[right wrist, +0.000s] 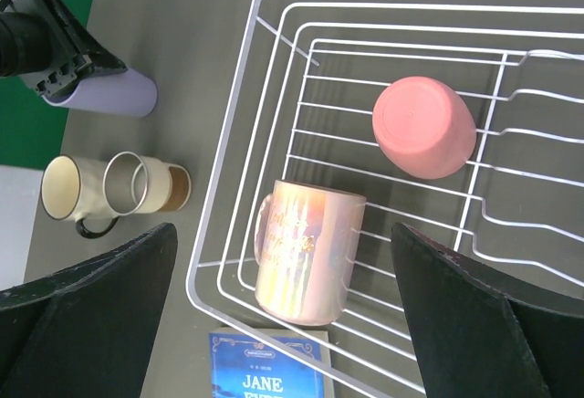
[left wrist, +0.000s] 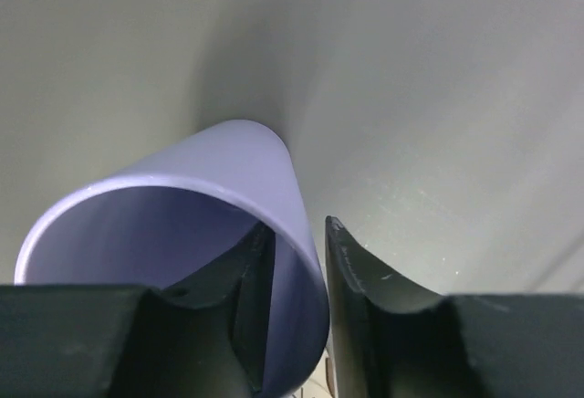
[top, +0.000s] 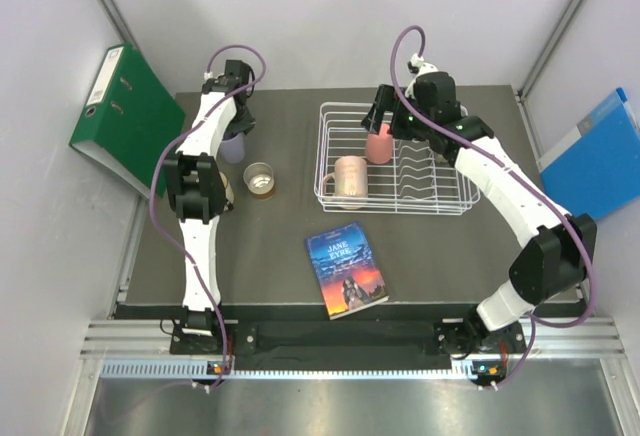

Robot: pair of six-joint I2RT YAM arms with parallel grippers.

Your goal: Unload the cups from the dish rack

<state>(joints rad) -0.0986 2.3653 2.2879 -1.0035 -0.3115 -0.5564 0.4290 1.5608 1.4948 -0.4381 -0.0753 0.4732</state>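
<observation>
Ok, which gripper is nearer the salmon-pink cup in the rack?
Right. The right gripper hovers over the dish rack, close by the salmon-pink cup; the left gripper is away left of the rack, fingers either side of the lilac tumbler wall.

I see the white wire dish rack (top: 430, 171) at 1 o'clock on the counter (top: 280, 256). It holds the salmon-pink cup (top: 379, 145) upside down, and the pale peach mug (top: 350, 178) on its side at the rack's 8 o'clock. The lilac tumbler (top: 233, 146) and beige mug (right wrist: 68, 188) sit outside the rack at 10 o'clock.

text: "JANE EYRE" | on: front cover of paperback book (top: 346, 274) | other lettering: none legible
</observation>
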